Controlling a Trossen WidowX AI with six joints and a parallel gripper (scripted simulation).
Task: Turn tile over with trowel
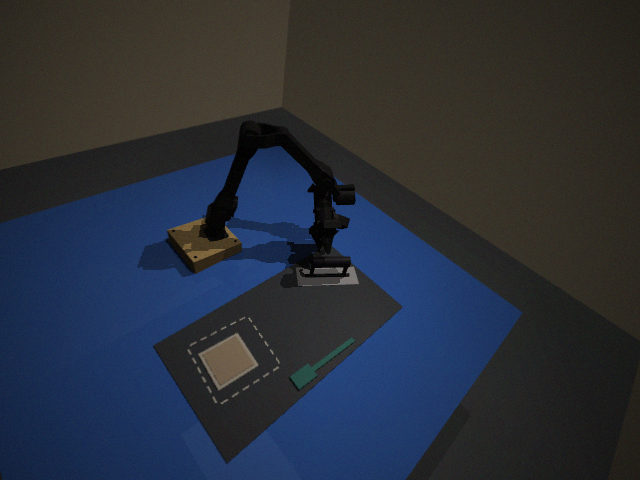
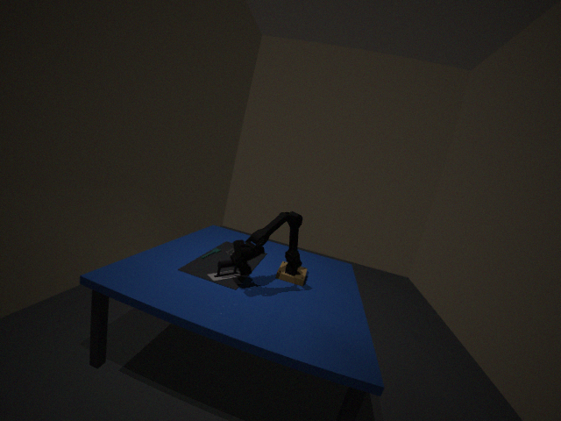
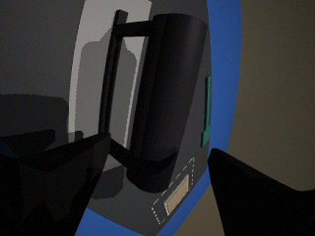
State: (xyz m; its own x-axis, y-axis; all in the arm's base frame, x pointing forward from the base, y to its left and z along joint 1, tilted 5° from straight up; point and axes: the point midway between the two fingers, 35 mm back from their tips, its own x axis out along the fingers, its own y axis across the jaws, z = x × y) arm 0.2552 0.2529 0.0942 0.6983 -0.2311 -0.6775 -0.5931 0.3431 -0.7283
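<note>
The trowel (image 1: 336, 261) (image 2: 212, 275) (image 3: 174, 84), a pale metal plate with a thick black handle on two posts, rests plate down at the mat's end nearest the arm. My gripper (image 1: 324, 252) (image 3: 161, 148) is open and empty close to the handle, its fingers apart in the wrist view. The square tile (image 1: 227, 361) (image 3: 177, 196) lies flat inside the dashed outline (image 1: 249, 317). Its upper face is plain peach with a pale border, and no mark shows on it. The arm hides the tile in the exterior view.
A green spatula-like tool (image 1: 303, 377) (image 2: 211, 253) (image 3: 208, 103) lies along the mat's far long edge, beside the outline. The dark mat (image 1: 310, 315) (image 2: 195, 267) lies on the blue table (image 1: 103, 268) (image 2: 294, 331). The arm stands on a wooden base (image 1: 196, 253) (image 2: 292, 277).
</note>
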